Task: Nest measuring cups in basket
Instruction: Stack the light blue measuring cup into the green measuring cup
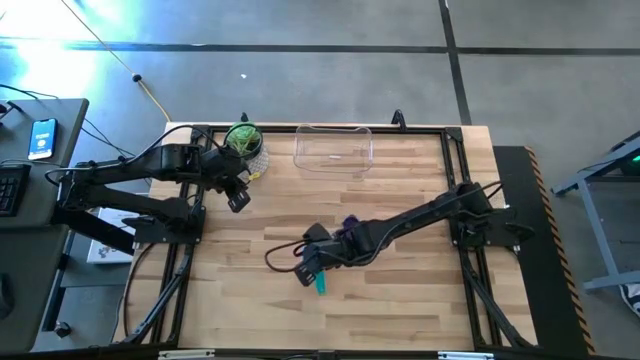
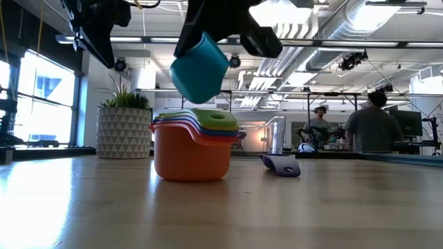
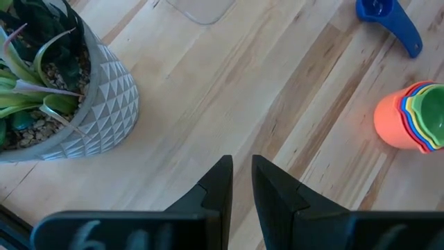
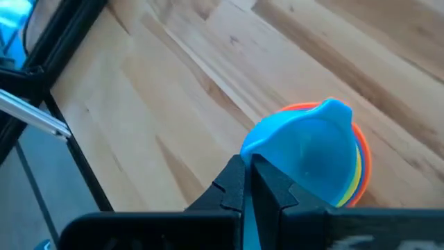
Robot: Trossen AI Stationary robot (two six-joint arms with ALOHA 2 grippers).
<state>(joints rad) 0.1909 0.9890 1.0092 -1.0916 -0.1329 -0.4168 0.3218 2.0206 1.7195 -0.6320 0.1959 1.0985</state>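
From above, we see the right gripper (image 1: 312, 268) reaching in from the 3 o'clock side to a spot just below the middle of the wooden bench (image 1: 400, 310). Its jaws are clamped on the handle of the teal cup (image 2: 199, 68), which hangs tilted in the air, clear of the bench. In the level view that cup sits directly over the stack of nested cups (image 2: 195, 146), apart from it and not touching. The stack stands upright on the bench: the orange cup (image 2: 192, 160) is the outer one, with red, yellow and green rims layered inside it. In the right wrist view the teal cup (image 4: 310, 156) covers most of the stack, whose orange and yellow edges peek out around it.

A purple cup (image 2: 281, 164) lies on the bench near the stack, at its 3 o'clock in the level view. The left wrist view shows a blue cup (image 3: 390, 19) lying on the wood, close to the stack (image 3: 411, 118) but apart from it.

The basket (image 1: 333, 148) stands at the 12 o'clock edge of the bench, well apart from the stack, and we see no cups in it. Just beside it at 9 o'clock is the potted plant (image 1: 243, 142) in its white patterned pot.

The left gripper (image 1: 238, 195) hovers near the plant at roughly 10 o'clock on the bench, holding nothing, its jaws nearly closed with a thin gap between them.
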